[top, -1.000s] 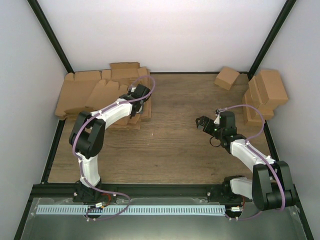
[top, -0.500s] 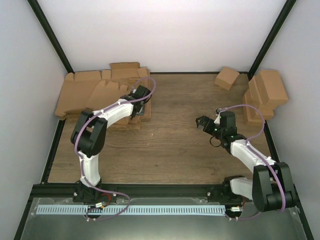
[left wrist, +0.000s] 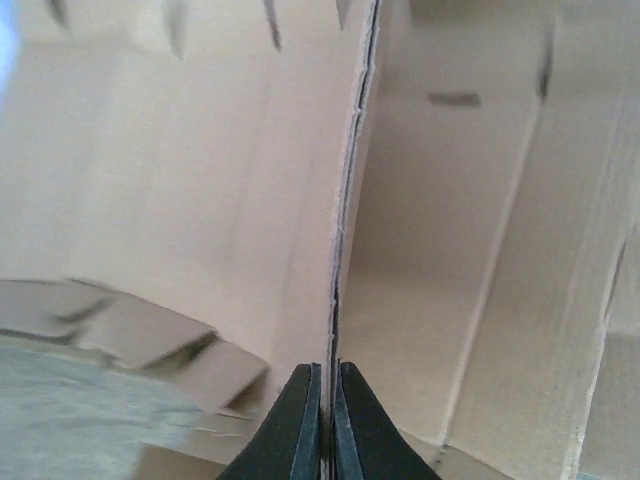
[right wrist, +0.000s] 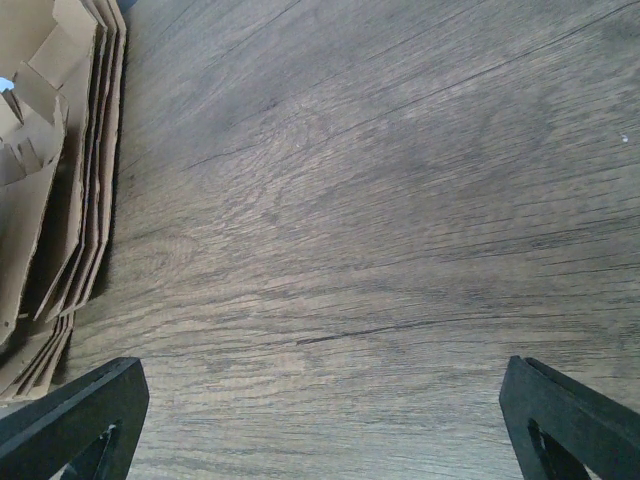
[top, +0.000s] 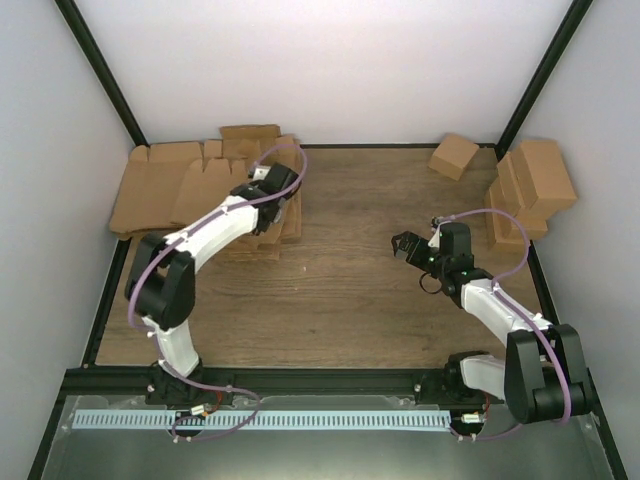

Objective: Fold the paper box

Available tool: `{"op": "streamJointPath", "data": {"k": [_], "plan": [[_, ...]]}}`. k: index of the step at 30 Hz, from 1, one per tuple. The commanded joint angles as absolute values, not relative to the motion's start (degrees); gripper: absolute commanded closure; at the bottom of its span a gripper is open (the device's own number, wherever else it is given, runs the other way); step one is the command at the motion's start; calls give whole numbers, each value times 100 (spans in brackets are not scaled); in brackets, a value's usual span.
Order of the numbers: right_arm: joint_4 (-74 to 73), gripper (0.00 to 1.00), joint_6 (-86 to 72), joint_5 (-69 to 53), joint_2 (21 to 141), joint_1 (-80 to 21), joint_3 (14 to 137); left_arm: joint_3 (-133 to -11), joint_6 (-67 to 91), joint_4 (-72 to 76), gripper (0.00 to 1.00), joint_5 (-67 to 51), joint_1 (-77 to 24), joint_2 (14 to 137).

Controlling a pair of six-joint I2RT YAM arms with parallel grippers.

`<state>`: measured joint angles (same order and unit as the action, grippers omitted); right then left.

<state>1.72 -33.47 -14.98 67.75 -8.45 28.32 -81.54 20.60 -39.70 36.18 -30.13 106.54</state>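
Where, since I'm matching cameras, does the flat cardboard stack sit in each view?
Top external: stack far left, under the left gripper.
Left wrist: stack fills the frame; left gripper shut on one sheet edge.
Right wrist: stack at the left edge.
Shared landmark: wooden table.

You see matt tan paperboard in the cardboard sheet [left wrist: 300, 220] across the left wrist view, its cut edge rough and fibrous. The left gripper [left wrist: 327, 372] has smooth, matt black plastic fingers [left wrist: 298, 430]. The table [top: 340, 290] at centre shows dull brown wood grain, and the rail [top: 260, 420] along the bottom looks like pale brushed metal.
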Motion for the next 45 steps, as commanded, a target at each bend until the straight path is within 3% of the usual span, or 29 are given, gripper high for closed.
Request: {"op": "streamJointPath", "data": {"k": [1, 7, 11, 16, 17, 19, 20, 21, 27, 30, 37, 45], "plan": [[108, 0, -3313, -1451, 6645, -877, 3099, -8620, 2379, -4621, 96, 4812, -3156, 9705], [-9, 0, -3272, -1362, 6597, -879, 3236, -9560, 1894, -5140, 96, 5072, -3761, 8849], [-183, 0, -3224, -1238, 6561, -875, 3426, -10058, 1522, -5081, 96, 2743, -4041, 8497], [-607, 0, -3174, -908, 6425, -879, 3776, -9717, 1887, -4368, 90, 437, -4655, 8435], [-711, 0, -3187, -789, 6384, -879, 3837, -9527, 1964, -4152, 79, 48, -4747, 8482], [-955, 0, -3250, -460, 6288, -879, 3981, -9207, 2138, -3641, 25, -797, -4814, 8607], [-1060, 0, -3290, -270, 6226, -879, 4045, -9131, 2185, -3539, 4, -1092, -4816, 8693], [-1195, 0, -3336, -100, 6178, -879, 4110, -9093, 2199, -3511, 0, -1180, -4816, 8768], [-1792, 0, -3536, 423, 5874, -879, 4287, -8724, 2178, -3264, 0, -1055, -4391, 8710], [-1735, 0, -3300, -191, 5777, -879, 4215, -8420, 2214, -3110, 1, -1239, -3999, 8573], [-1709, 0, -2899, -1889, 5790, -879, 3950, -7854, 2034, -3488, 16, 47, -3340, 8726], [-2126, 0, -3086, -1400, 5875, -871, 3572, -6750, 2128, -2903, 21, -409, -2886, 8944]]}}
